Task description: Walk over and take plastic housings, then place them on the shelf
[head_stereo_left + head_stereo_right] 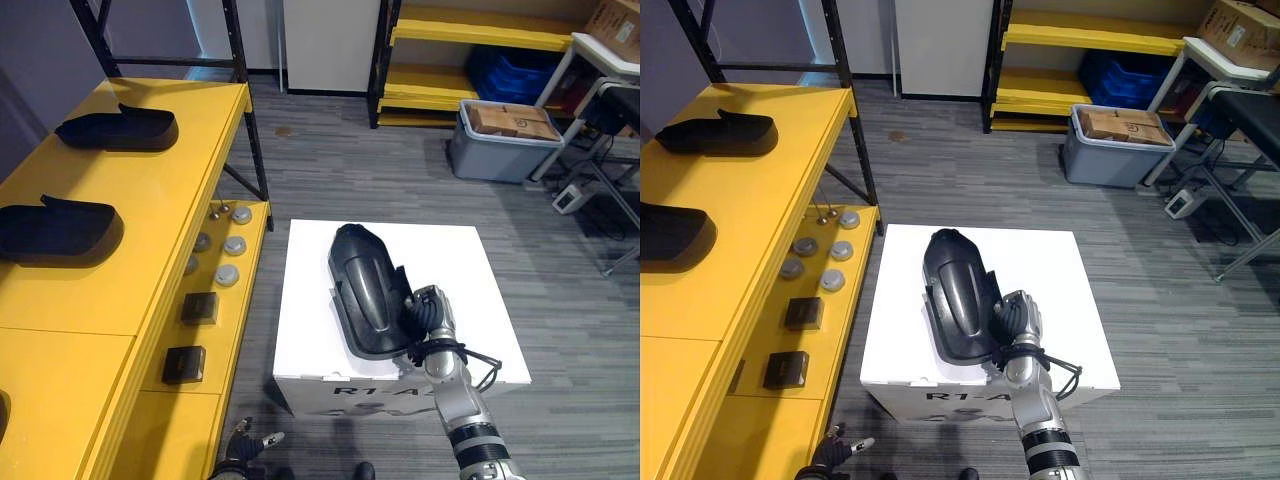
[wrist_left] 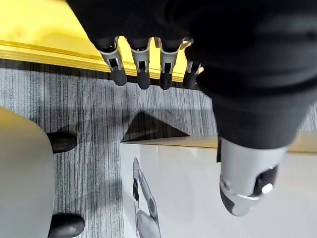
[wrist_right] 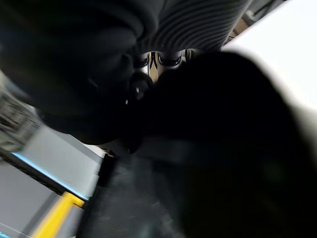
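Plastic housing [image 1: 365, 290] atop the box [image 1: 470, 260], shelf [image 1: 150, 220] to its left with two housings [image 1: 118, 128].

The housing [image 1: 367, 290] is glossy black against a plain white box [image 1: 470, 300], and the floor [image 1: 350, 170] is grey carpet with fine lighter stripes. The shelf [image 1: 150, 230] is bright yellow, its two housings [image 1: 118, 128] [image 1: 58, 230] matt black. The bin [image 1: 500, 158] is grey with brown cardboard [image 1: 512, 120] inside, the crates [image 1: 520, 75] blue.
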